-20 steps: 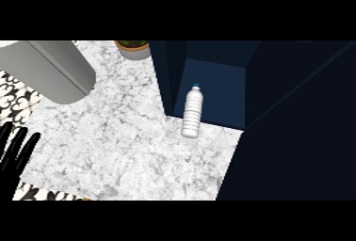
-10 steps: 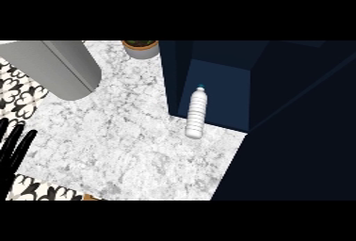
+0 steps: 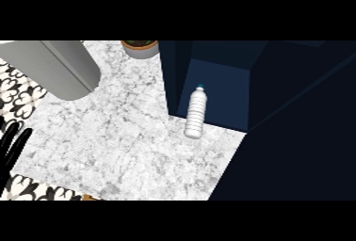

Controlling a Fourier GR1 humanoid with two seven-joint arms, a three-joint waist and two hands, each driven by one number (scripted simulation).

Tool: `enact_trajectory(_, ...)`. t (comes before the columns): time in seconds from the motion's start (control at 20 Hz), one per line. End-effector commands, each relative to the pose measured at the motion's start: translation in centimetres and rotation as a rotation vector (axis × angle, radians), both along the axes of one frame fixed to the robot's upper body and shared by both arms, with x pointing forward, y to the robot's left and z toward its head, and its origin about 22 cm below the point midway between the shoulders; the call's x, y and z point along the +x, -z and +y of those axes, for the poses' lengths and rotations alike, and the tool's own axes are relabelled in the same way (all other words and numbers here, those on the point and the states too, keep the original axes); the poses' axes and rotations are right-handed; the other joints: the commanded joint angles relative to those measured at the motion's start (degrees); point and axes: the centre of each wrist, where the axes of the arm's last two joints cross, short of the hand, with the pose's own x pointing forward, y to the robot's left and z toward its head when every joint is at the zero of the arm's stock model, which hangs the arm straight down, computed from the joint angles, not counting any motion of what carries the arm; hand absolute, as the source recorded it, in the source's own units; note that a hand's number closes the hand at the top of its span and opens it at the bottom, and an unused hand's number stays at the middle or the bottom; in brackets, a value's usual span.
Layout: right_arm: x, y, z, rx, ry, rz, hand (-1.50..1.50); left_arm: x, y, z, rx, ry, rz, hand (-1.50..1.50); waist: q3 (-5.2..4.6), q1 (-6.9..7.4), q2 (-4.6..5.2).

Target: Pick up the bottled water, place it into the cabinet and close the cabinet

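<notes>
The cabinet (image 3: 224, 89) is standing at the counter's (image 3: 125, 146) right edge, showing a dark-blue recess; whether anything is sitting inside cannot be told. A grey pot (image 3: 141, 48) holding brown matter is sitting at the far edge. A large grey rounded object (image 3: 57, 67) is occupying the far-left corner. The bottled water (image 3: 196, 113) is resting at the right edge, just beside the cabinet, with its blue cap pointing toward the far edge. The left hand (image 3: 12, 143) is showing at the left edge with its fingers straight and holding nothing, well apart from the bottle, with bare marble lying between them.
</notes>
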Motion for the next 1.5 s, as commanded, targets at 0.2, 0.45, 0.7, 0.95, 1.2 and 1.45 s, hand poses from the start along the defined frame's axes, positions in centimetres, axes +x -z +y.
enact_trajectory(0.2, -0.2, 0.2, 1.9, 0.066, -0.012, 0.062, 1.5, 0.0, 0.1, 0.4, -0.005, 0.003, -0.001, -1.5, 0.11, 0.36, 1.2)
enact_trajectory(0.45, -0.6, 1.2, 2.3, 0.114, -0.089, 0.159, 1.5, 0.6, -0.8, 0.5, 0.007, 0.021, -0.033, -1.5, 0.33, 2.18, 2.62)
enact_trajectory(0.7, -0.1, 1.5, 2.1, 0.152, -0.042, 0.175, 1.5, 1.0, -1.2, 0.5, 0.001, 0.031, -0.058, -1.5, 0.45, 2.97, 3.21)
enact_trajectory(0.95, 0.9, 1.5, 1.6, 0.129, 0.062, 0.145, 1.5, 1.2, -1.4, 0.8, 0.005, 0.037, -0.058, -1.5, 0.49, 2.75, 2.98)
enact_trajectory(1.2, 2.5, 0.6, 1.1, 0.016, 0.118, 0.033, 1.5, 1.1, -0.9, 1.1, 0.009, 0.029, -0.03, -1.5, 0.36, 2.34, 2.51)
enact_trajectory(1.45, 4.0, 0.7, 1.3, -0.06, 0.152, 0.015, 1.5, 1.4, -1.1, 1.4, 0.015, 0.021, -0.041, -1.5, 0.36, 2.33, 2.48)
